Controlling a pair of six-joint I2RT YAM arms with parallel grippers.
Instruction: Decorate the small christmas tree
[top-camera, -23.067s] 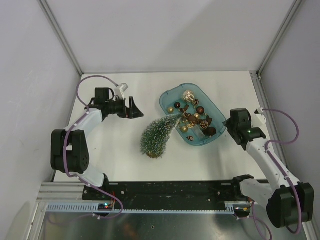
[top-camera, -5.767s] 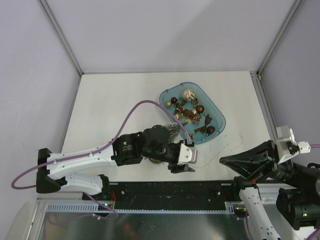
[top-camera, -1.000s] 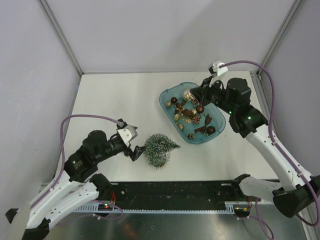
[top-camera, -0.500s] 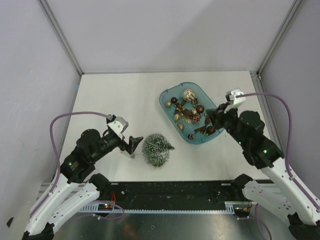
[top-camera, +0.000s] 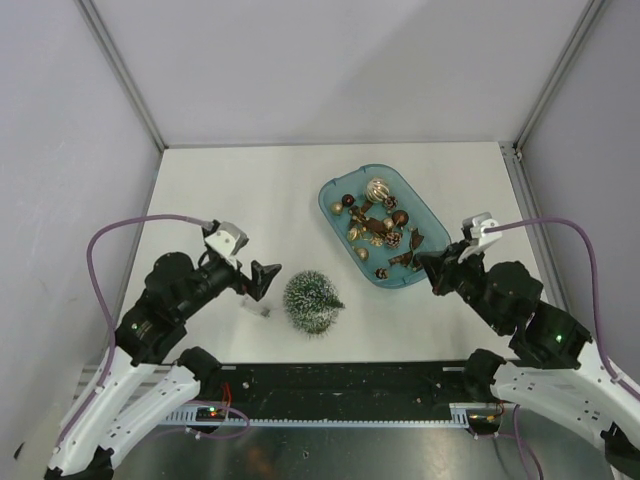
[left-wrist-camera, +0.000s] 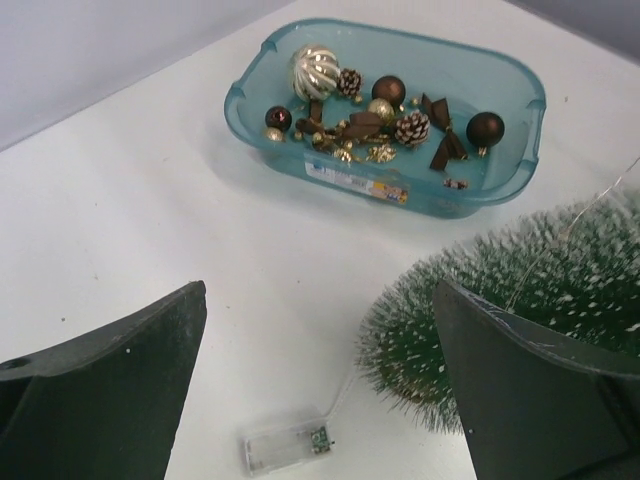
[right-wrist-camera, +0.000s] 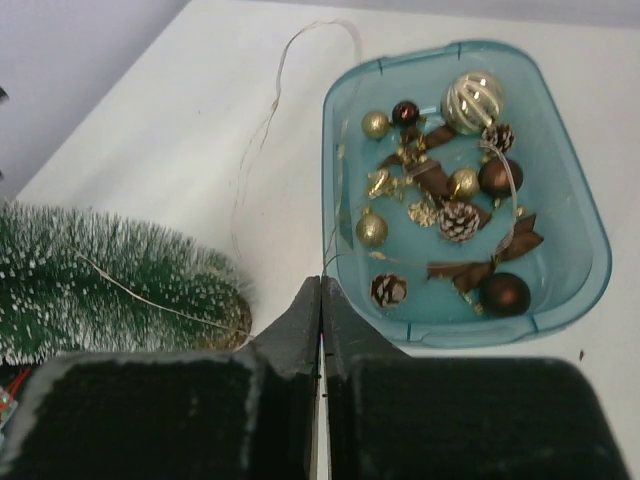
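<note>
The small christmas tree (top-camera: 312, 302) stands on the white table, left of the teal tray; it also shows in the left wrist view (left-wrist-camera: 520, 300) and the right wrist view (right-wrist-camera: 110, 280). A thin light wire (right-wrist-camera: 270, 120) crosses the tree, loops over the table and runs along the tray's near wall. My right gripper (top-camera: 432, 268) is shut, and the wire ends at its tip (right-wrist-camera: 321, 287) by the tray's near wall. My left gripper (top-camera: 262, 280) hangs open just left of the tree, nothing between its fingers (left-wrist-camera: 318, 292). The wire's clear battery box (left-wrist-camera: 285, 448) lies below it.
The teal oval tray (top-camera: 333, 197) holds several ornaments: brown and gold balls, pine cones, bows and a large gold-striped ball (right-wrist-camera: 472, 100). The battery box (top-camera: 258, 311) lies on the table left of the tree. Frame posts and grey walls close the table's far and side edges.
My right gripper has drawn back from above the tray's far side to its near right corner, now shut. My left gripper has risen just left of the tree, still open.
</note>
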